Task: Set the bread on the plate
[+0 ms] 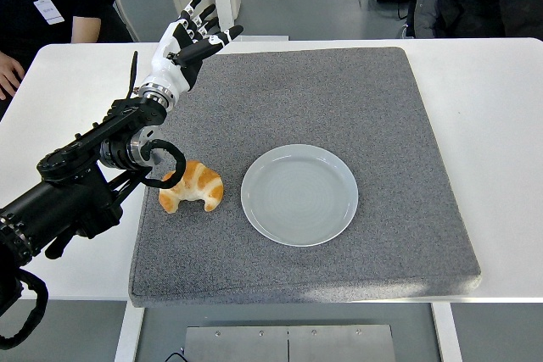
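- A person's hand [10, 72] shows at the table's [68, 82] far-left corner; most of that person is cut off by the picture's top edge.
- The left hand [188, 40] is raised over the far-left corner of the grey mat [339, 91], fingers spread and released, grasping nothing. It is well apart from the bread and beyond it.
- The bread [193, 186], a croissant, lies on the mat near its left edge, just left of the plate and not touching it. A black cable loop on the left arm's forearm hangs across the croissant's left end, so that end is partly hidden.
- The plate [299, 194] sits near the mat's middle, toward the near edge, with nothing on it.
- Judged from this, the task has hardly begun: the bread is not yet grasped, lifted or carried; every step remains.
- The right hand is nowhere in view.
- A dark shape at the far-right corner may be another person's clothing, though it is too cropped to be sure.
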You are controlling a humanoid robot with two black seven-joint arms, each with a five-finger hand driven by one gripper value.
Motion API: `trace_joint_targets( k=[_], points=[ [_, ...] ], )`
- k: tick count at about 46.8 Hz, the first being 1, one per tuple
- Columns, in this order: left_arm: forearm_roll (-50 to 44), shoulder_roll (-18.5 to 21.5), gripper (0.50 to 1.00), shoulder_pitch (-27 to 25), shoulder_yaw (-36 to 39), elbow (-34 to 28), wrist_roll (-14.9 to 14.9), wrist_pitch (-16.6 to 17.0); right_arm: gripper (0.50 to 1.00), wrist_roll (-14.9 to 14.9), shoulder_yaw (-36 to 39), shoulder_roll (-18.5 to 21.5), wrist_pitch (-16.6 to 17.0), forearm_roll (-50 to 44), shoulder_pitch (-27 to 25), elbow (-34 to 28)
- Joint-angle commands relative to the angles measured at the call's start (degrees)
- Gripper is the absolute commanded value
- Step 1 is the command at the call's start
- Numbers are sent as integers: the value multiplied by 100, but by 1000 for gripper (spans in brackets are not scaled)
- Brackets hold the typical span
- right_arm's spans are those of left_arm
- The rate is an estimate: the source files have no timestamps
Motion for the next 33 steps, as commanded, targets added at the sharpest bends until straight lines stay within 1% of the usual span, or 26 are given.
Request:
trace_joint_targets(
  k=[1, 33],
  points=[
    [0, -2, 974, 8, 0, 0, -3, -8, 1000, 0, -1, 0, 0, 0, 0, 0],
    [-9, -2, 974, 17, -26, 0, -12, -17, 1000, 0, -1, 0, 0, 0, 0, 0]
  ],
)
